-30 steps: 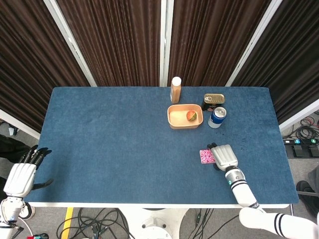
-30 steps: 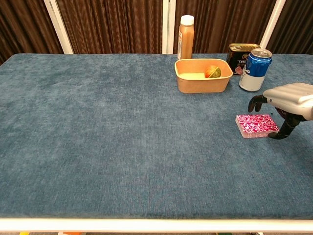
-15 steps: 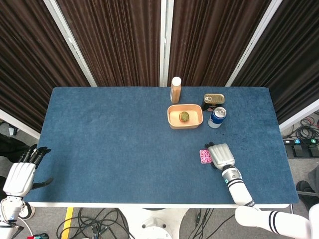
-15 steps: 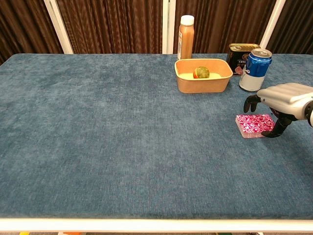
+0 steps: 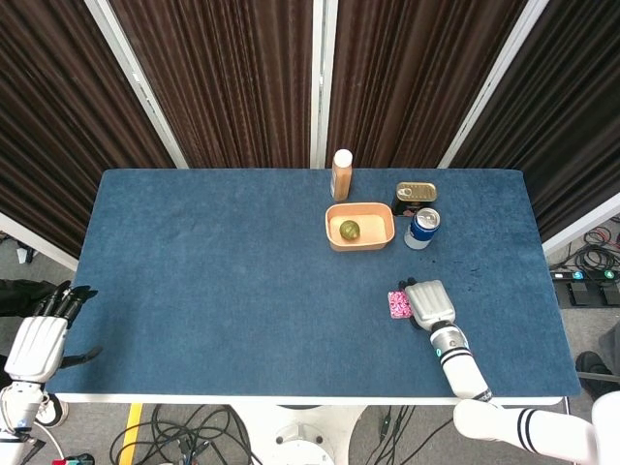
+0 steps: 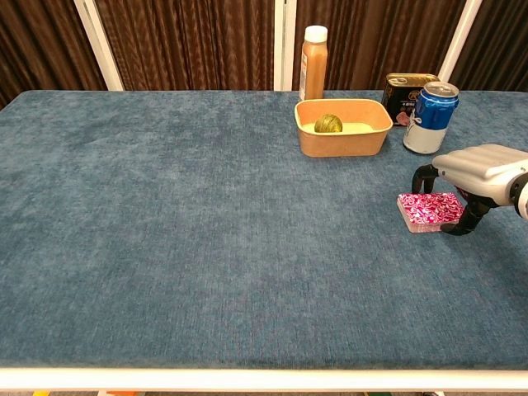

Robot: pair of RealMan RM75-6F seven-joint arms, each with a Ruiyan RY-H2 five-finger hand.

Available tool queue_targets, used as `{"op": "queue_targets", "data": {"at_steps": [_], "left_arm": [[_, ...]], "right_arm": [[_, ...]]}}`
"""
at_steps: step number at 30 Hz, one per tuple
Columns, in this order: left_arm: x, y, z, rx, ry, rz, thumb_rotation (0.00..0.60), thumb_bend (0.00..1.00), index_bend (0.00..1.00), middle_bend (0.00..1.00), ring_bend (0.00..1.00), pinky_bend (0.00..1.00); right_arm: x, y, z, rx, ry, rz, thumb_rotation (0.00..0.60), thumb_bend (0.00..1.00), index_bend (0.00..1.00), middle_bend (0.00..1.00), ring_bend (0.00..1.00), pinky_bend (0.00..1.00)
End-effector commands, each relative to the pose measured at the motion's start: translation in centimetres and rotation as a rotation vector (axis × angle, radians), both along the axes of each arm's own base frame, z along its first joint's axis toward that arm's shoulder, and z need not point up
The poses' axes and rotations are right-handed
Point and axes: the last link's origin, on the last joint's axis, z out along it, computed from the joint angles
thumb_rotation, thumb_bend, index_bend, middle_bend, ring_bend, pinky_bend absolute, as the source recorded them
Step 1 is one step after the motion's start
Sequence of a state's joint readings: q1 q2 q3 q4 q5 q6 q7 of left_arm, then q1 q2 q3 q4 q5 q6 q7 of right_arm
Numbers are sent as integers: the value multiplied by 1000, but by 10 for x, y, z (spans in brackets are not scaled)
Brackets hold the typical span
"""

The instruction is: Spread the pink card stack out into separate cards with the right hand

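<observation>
The pink patterned card stack lies flat as one block on the blue table, right of centre about midway between front and back. My right hand arches over its right half, the fingers curving down behind the far edge. The thumb reaches the stack's near right corner. Nothing is lifted and the hand grips nothing. My left hand hangs off the table's left front corner with its fingers apart and empty; only the head view shows it.
Behind the stack stand a blue soda can, a dark flat tin, an orange bowl with a round greenish fruit inside, and a tan bottle. The table's front edge runs well below.
My right hand has slid a little to the left, further over the card stack. The fruit has rolled from right to left in the bowl. The left hand has barely moved.
</observation>
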State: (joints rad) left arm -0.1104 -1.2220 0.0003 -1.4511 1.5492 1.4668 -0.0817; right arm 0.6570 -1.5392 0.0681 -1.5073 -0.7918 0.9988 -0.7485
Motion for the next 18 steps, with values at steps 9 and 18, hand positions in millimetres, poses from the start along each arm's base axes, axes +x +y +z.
{"op": "queue_targets", "data": {"at_steps": [9, 18], "left_arm": [[-1, 0, 0, 2, 0, 1, 600, 6, 176, 150, 23, 185], [-3, 0, 0, 2, -3, 6, 600, 7, 176, 150, 23, 185]], "right_arm": [[0, 1, -1, -2, -3, 1, 600, 211, 300, 284, 724, 835], [2, 0, -2, -17, -9, 7, 600, 230, 339, 317, 724, 835]]}}
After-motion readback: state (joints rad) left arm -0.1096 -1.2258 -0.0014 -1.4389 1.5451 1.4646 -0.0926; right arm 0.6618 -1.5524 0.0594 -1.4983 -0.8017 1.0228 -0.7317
